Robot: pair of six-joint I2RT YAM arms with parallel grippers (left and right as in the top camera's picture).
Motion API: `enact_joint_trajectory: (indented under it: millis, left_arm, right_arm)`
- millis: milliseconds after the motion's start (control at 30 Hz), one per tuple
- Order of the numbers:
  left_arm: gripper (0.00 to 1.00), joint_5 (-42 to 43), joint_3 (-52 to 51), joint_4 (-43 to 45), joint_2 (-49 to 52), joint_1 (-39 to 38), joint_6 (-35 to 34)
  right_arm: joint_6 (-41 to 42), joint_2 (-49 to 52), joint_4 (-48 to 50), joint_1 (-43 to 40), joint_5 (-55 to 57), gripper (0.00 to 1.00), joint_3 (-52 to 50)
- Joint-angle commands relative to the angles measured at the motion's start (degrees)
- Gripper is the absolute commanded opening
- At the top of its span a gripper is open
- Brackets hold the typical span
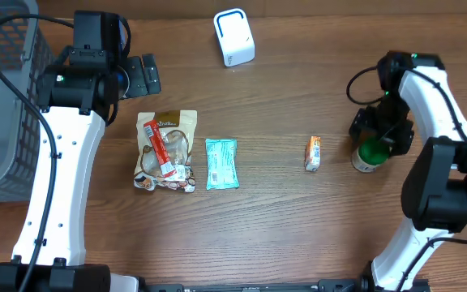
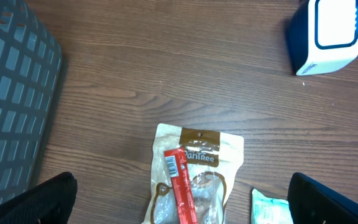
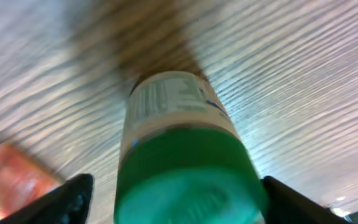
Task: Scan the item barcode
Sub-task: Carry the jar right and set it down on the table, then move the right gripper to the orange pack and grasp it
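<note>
Reading the step as the pickup of the green-capped bottle (image 3: 185, 124). It stands upright at the right side of the table (image 1: 298, 235), just beside a small orange packet (image 1: 313, 153) and well apart from the barcode scanner (image 1: 233, 36) at the far edge.

The right gripper (image 1: 377, 138) is set over the cap from above, jaws released and straddling the bottle. A gap is seen at one of the fingers (image 3: 73, 196) and the other sits close to the wall, so no grip is judged made and nothing is held.

- The jaws should be lowered past the cap onto the body and centred before closing – an off-centre close would likely tip it.
- A printed label is seen on the body, but the barcode cannot be located through the blur. The pads should be kept off the print.
- Once lifted, the label is to be turned toward the scanner face.

The left gripper (image 1: 140, 75) is wide open and empty, beyond the snack pouch (image 1: 166, 150) – not needed here.
</note>
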Motion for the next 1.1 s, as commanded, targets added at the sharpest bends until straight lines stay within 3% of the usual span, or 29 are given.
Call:
enact_joint_trajectory:
  millis: [0, 67, 133, 300, 533, 933, 1067]
  left_arm:
    - [1.00, -0.5, 0.7, 0.0, 0.1, 0.0, -0.8]
    - [1.00, -0.5, 0.7, 0.0, 0.1, 0.0, -0.8]
    - [1.00, -0.5, 0.7, 0.0, 0.1, 0.0, -0.8]
    - [1.00, -0.5, 0.7, 0.0, 0.1, 0.0, -0.8]
    - [1.00, -0.5, 0.7, 0.0, 0.1, 0.0, -0.8]
    - [1.00, -0.5, 0.7, 0.0, 0.1, 0.0, -0.8]
    - [1.00, -0.5, 0.7, 0.0, 0.1, 0.0, -0.8]
  right_arm:
    - [-5.8, -6.4, -1.4, 0.9, -8.2, 0.68, 3.6]
    - [-8.3, -8.5, -1.4, 1.4, -14.8, 0.54, 3.6]
    - [-10.0, -9.4, -1.6, 2.0, -18.2, 0.49, 3.6]
    - [-10.1, -9.4, -1.6, 3.8, -18.5, 0.50, 2.3]
    - [-10.0, -9.4, 4.6, 7.6, -18.5, 0.40, -4.6]
    - [-9.4, -9.4, 19.6, 12.3, -18.6, 0.47, -17.2]
    - [-9.7, -9.4, 21.5, 13.4, -24.0, 0.49, -19.3]
